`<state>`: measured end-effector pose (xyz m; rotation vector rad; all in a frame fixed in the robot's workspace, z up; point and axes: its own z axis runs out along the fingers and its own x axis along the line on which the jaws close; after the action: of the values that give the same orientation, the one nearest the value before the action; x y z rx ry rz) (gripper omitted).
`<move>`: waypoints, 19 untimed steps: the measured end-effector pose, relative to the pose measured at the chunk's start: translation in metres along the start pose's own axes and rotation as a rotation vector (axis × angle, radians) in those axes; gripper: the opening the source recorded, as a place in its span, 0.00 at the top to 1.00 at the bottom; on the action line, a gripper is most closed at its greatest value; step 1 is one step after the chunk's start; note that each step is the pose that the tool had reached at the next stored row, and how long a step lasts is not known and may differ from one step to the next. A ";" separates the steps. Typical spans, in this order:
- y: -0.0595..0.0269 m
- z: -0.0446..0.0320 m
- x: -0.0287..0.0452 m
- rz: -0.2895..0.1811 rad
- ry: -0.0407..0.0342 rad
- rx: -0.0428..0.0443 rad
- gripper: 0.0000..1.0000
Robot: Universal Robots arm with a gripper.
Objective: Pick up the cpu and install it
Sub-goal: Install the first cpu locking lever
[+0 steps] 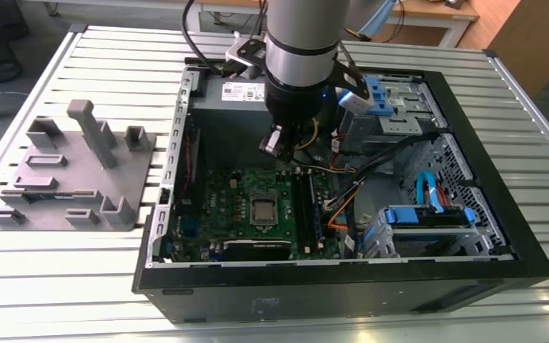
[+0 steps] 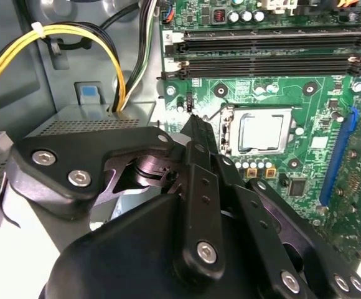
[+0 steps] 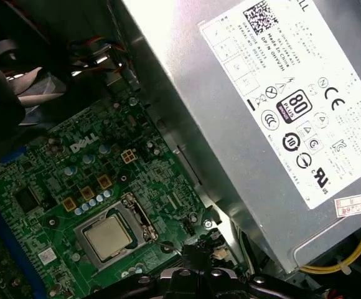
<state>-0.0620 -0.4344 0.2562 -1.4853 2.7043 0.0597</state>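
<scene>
In the exterior view, the gripper [image 1: 277, 143] is seen hanging inside the open computer case [image 1: 503, 246], above the far edge of the green motherboard [image 1: 226, 207]. The cpu [image 1: 264, 210] is seated in its socket, near the board's middle. A grey plastic block [image 1: 65, 179] is placed on the table at the exterior view's left.

In the second wrist view, the cpu [image 2: 262, 132] is framed by the metal socket, beside 2 memory slots [image 2: 261, 53]. The claw is shut.

In the first wrist view, the cpu [image 3: 107, 238] is shown in the socket, and nothing is held on it. The power supply [image 3: 274, 112] is seen beside the board.

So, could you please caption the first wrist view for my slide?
The cpu sits in its socket on the green motherboard, beside the grey power supply.
</scene>
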 end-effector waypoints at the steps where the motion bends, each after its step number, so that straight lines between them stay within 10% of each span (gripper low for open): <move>1: 0.0002 0.0010 -0.0003 0.000 0.0001 0.0000 0.89; 19: 0.0038 0.0129 -0.0048 0.000 0.0070 0.0044 0.89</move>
<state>-0.0622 -0.4275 0.2437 -1.4873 2.7080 0.0485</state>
